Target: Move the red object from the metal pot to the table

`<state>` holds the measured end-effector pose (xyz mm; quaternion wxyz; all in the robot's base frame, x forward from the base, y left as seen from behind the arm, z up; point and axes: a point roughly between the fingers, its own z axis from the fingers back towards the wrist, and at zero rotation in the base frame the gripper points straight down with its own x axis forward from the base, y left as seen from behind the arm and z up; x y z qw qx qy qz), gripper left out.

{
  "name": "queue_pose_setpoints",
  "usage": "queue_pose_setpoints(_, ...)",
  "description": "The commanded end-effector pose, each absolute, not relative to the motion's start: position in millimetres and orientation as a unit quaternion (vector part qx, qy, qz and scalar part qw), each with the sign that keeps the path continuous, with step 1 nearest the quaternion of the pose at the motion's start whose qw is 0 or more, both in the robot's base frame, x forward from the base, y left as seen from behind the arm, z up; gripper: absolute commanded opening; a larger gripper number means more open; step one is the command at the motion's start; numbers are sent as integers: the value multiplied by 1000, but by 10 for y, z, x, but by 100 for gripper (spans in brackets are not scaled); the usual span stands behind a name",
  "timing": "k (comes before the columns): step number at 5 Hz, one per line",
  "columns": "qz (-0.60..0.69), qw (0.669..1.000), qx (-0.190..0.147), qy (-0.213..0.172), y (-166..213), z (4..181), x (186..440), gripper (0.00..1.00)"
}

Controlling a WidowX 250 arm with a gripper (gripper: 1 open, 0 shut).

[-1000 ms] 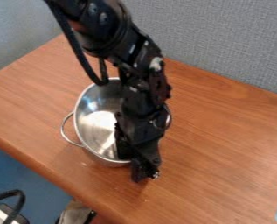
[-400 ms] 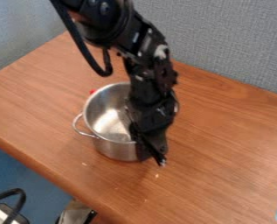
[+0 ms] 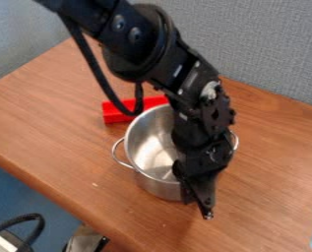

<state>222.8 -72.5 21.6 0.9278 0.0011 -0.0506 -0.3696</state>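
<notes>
Red bar outside the steel pot, on the wooden table

A bright red narrow rectangular bar [image 3: 116, 109] is seen lying flat on the brown wooden tabletop [image 3: 40, 103], just behind the shiny cylindrical steel pot [image 3: 152, 157], which stands upright and lidless, one loop handle visible at its left.

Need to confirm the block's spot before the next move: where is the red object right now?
The red object lies on the table, just behind and left of the metal pot in the camera view, partly hidden by the arm.

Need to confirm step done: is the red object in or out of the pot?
Out. The red object lies on the table behind the metal pot.
</notes>
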Motion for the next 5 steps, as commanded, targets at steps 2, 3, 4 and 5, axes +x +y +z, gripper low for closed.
queue_pose_setpoints(2,-343,937,-28,-66,-706,102,1951,0)
queue_pose_setpoints(3,-334,940,-27,-58,-671,-7,1939,100)
queue_pose_setpoints(4,-324,944,-25,-49,-620,-2,1950,100)
queue_pose_setpoints(5,-278,958,-22,-68,-639,42,2091,100)
